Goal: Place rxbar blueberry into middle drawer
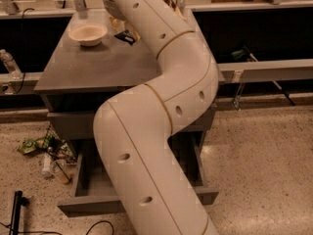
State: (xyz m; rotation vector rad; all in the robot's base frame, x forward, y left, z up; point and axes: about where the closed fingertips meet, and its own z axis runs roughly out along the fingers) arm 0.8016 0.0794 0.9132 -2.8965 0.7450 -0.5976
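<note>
Rxbar blueberry (pixel 125 36) noted above the bench (pixel 98 67), upper left of frame, just right of the beige bowl (pixel 88 33); long axis judged to slant down toward the right. Pincer (pixel 113 11) placed directly above it in the frame; its state cannot be told, the arm covering it. Middle drawer (pixel 88 205) seen pulled open at bottom of frame, largely crossed by the arm. Snack bag (pixel 169 4) glimpsed behind the arm; litter (pixel 49 153) on the floor at left.
</note>
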